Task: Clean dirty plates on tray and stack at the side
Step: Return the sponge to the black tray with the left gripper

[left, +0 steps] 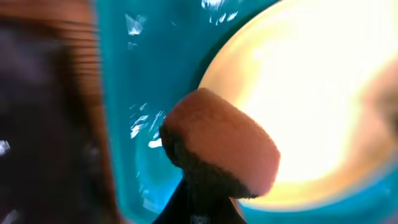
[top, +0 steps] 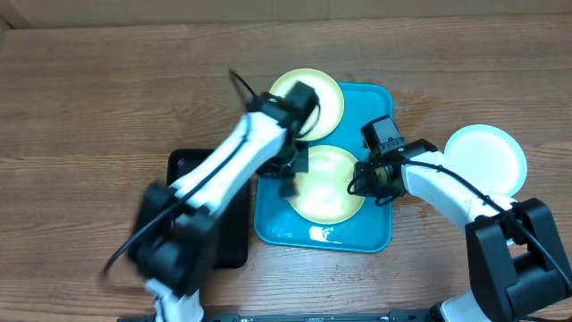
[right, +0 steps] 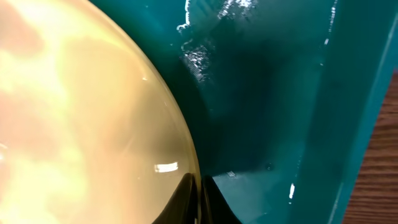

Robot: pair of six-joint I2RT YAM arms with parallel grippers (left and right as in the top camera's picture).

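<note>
White arm shells (top: 231, 159), black joints, black cables (top: 241, 88), dark fingers (right: 181, 204)

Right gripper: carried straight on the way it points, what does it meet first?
The plate lying mid-way in the blue tray: the right gripper sits at its rim, pointing down at it. Whether it touches the rim is unclear.

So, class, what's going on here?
The left tool holds a brown sponge over the rim of the middle plate, which lies in the blue tray. The right tool seems to pinch that plate's opposite edge. A second plate overlaps the tray's far corner; a third plate sits on the table.
</note>
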